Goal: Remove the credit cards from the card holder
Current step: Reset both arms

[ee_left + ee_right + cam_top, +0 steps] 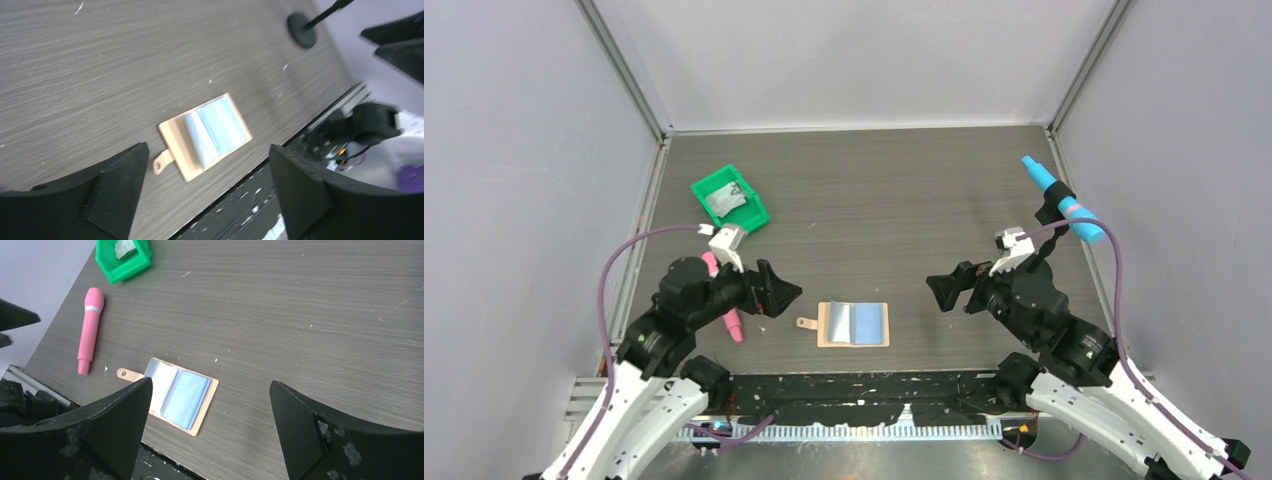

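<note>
The tan card holder (824,340) lies open and flat near the table's front edge, with its strap tab (805,323) pointing left. Its left half shows a pale blue-white leaf (835,322) and its right half a blue panel (871,322); I cannot tell cards from panels. It also shows in the left wrist view (175,137) and the right wrist view (211,396). My left gripper (782,292) is open and empty, just left of the holder. My right gripper (939,290) is open and empty to its right. Both hover above the table.
A green bin (709,185) at the back left holds a pale card-like piece (724,202); it also shows in the right wrist view (122,271). A pink marker (727,318) lies left of the holder. A blue pen on a black stand (1064,205) stands at the right.
</note>
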